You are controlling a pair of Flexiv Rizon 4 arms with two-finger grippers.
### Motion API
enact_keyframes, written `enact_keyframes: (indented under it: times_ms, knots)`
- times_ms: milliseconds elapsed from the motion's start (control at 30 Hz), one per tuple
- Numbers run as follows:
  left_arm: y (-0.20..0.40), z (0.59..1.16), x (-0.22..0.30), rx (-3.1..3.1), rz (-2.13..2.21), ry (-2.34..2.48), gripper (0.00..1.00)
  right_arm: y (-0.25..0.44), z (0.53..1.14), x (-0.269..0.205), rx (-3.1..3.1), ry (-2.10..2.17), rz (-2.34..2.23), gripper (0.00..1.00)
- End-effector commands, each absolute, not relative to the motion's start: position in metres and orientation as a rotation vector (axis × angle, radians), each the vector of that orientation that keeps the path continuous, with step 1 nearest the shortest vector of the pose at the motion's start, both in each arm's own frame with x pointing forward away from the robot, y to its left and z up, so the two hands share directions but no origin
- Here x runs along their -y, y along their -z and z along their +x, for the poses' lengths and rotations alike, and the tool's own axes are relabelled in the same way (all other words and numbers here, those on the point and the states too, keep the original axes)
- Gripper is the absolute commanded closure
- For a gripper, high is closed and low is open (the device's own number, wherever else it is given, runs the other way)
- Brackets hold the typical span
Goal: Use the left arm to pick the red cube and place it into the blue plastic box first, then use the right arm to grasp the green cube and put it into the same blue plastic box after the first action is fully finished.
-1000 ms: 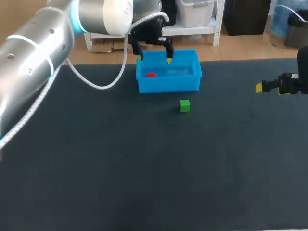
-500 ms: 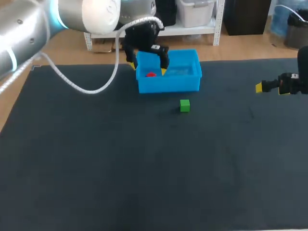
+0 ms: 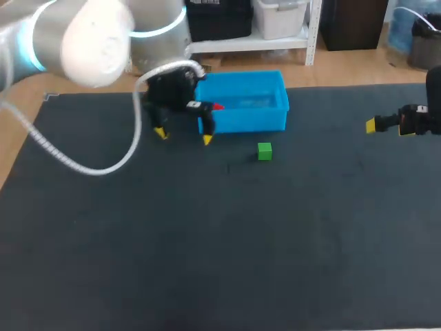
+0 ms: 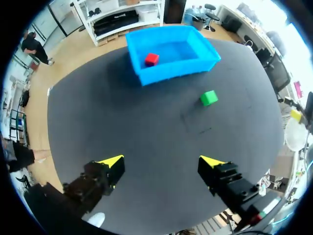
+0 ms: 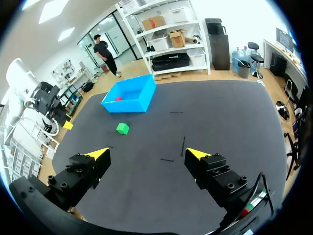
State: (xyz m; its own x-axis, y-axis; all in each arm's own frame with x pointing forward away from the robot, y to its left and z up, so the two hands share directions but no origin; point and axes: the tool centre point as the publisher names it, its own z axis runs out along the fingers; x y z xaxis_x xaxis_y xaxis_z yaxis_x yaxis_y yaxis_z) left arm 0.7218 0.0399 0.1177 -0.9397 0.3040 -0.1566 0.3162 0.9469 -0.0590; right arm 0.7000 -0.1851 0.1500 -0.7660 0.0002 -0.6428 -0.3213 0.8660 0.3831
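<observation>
The red cube lies inside the blue plastic box, near its left end. The green cube sits on the dark mat just in front of the box. My left gripper hangs open and empty beside the box's front left corner. At the mat's right edge, my right gripper stands open with nothing between its fingers, well away from the green cube.
The dark mat covers the table. My left arm comes in from the far left corner, with its white cable looping down over the mat.
My left gripper has pulled away from above the box, moving left and toward the near side. The red cube stays in the box. The right arm has not moved.
</observation>
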Motion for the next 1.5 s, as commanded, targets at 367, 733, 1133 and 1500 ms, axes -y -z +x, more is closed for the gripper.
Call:
enact_keyframes:
  times_ms: [367,733,1133,1500]
  knots:
    - [-0.123,0.671,-0.087,-2.281,0.428,0.24,0.0,-0.15,0.7,0.185,-2.374,-0.636,-0.231,0.0]
    - [-0.123,0.686,-0.102,-2.279,0.404,0.353,0.0,-0.15,0.7,0.185,-2.374,-0.636,-0.231,0.0]
    - [-0.129,0.7,-0.1,-2.322,0.471,0.413,0.0,-0.15,0.7,0.185,-2.374,-0.636,-0.231,0.0]
    - [-0.134,0.706,-0.104,-2.352,0.503,0.434,0.0,-0.15,0.7,0.185,-2.374,-0.636,-0.231,0.0]
